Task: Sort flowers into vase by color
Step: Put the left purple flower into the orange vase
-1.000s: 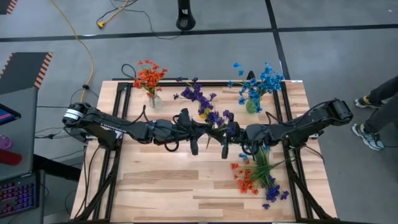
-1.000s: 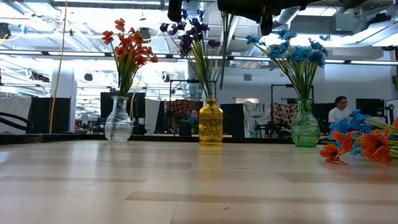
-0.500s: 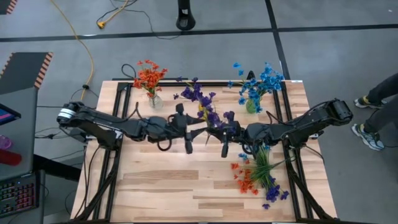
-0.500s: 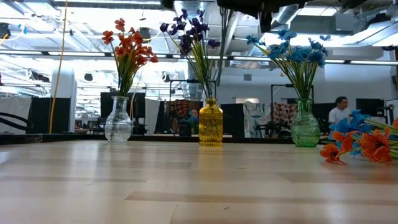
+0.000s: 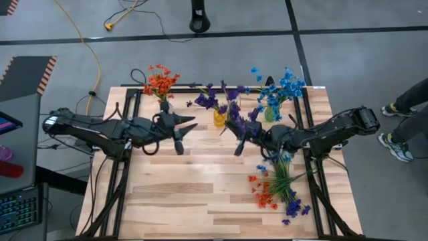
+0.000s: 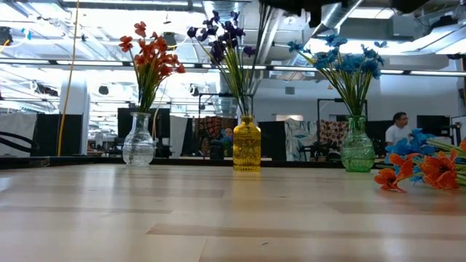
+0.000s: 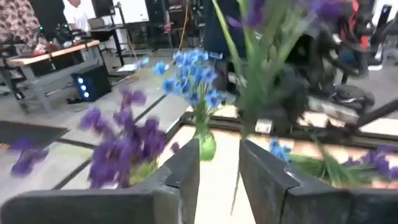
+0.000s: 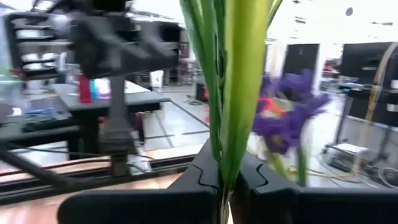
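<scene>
Right end effector point(image 5: 235, 148) is clamped on a purple sprig point(image 5: 235, 110) above the yellow vase point(image 5: 219, 119); left end effector point(image 5: 179, 145), fingers apart, holds nothing. Next: lower the stem into that vase

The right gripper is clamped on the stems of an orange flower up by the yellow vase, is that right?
Not quite. The right gripper is shut on stems, but the flower it holds is purple, not orange. The high view shows its purple blossoms near the yellow vase.
</scene>
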Available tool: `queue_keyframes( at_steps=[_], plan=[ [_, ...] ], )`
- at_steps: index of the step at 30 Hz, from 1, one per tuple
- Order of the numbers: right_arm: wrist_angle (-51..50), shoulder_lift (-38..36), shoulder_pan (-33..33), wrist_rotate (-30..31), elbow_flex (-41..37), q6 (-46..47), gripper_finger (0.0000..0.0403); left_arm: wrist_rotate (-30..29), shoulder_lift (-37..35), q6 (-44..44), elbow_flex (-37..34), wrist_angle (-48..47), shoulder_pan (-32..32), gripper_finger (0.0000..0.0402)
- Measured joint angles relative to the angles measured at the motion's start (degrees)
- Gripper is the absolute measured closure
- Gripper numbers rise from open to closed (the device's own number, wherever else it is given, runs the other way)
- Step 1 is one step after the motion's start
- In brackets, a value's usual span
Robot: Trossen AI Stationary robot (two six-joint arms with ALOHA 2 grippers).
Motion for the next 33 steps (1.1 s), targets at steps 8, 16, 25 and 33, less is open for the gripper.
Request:
queue_keyframes(
  at_steps=[8, 16, 25, 33],
  plan=[
    [0.03, 0.33, -6.56, -2.66, 0.0, -0.62, 0.0371, -0.33, -6.27, -1.72, -12.93, 6.29, -0.32, 0.0366],
    [1.85, 0.33, -11.15, -2.95, 0.0, -3.65, 0.0371, -0.32, -9.1, -0.86, -20.52, 11.33, -0.32, 0.0394],
    [10.91, 6.57, -15.28, -6.81, -0.02, -6.47, 0.0371, 0.25, -9.11, -0.83, -21.33, 11.75, -0.3, 0.0397],
    [20.94, 12.85, -16.46, -6.78, -0.04, -11.26, 0.0371, 0.31, -9.1, -0.83, -21.33, 11.7, -0.29, 0.0397]
  ],
)
